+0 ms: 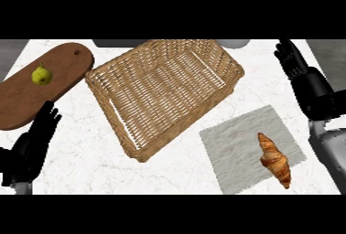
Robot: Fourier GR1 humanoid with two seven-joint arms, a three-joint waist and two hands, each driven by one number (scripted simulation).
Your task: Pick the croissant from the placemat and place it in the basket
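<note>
A golden-brown croissant (pixel 275 159) lies on the grey placemat (pixel 236 144) at the lower right of the counter. The wicker basket (pixel 138 135) sits tilted in the middle, with nothing inside it. My right hand (pixel 302 73) is at the right edge, fingers straight and pointing up, well above the croissant and apart from it. My left hand (pixel 32 146) rests open at the lower left edge, far from the placemat.
A brown wooden cutting board (pixel 34 96) lies at the upper left with a yellow-green pear (pixel 42 75) on it. A pale round object (pixel 235 43) shows at the top edge behind the basket. White marble counter surrounds everything.
</note>
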